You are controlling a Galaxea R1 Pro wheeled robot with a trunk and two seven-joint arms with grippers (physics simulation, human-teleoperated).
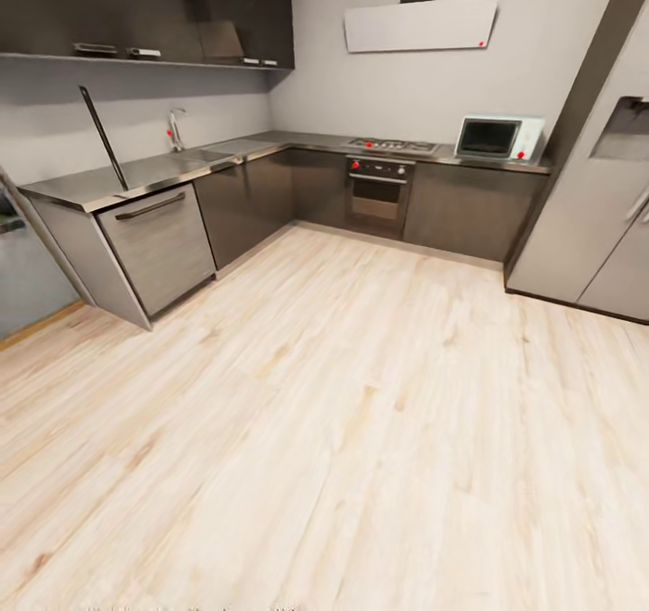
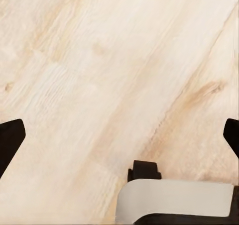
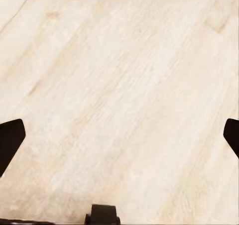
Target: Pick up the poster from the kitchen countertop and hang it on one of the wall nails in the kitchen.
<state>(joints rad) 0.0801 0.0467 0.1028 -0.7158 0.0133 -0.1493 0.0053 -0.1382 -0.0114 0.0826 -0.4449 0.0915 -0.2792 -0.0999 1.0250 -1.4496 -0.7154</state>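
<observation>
The kitchen countertop (image 1: 171,171) runs in an L along the far left and back walls, shiny grey steel with a sink and tap (image 1: 176,131) over dark cabinet fronts. A thin dark slanted strip (image 1: 104,138) stands on its left end against the wall; it may be the poster seen edge-on, but its face is hidden. My left gripper (image 2: 119,140) hangs open over the wooden floor, black fingertips (image 2: 10,140) far apart with nothing between them. My right gripper (image 3: 119,140) is likewise open above bare planks, empty.
A hob and oven (image 1: 379,192) sit in the back run, with a pale microwave (image 1: 498,138) to their right. A tall grey fridge (image 1: 595,187) stands at the right. A dishwasher front (image 1: 158,241) ends the left run. Light wood floor (image 1: 324,431) lies between me and the counters.
</observation>
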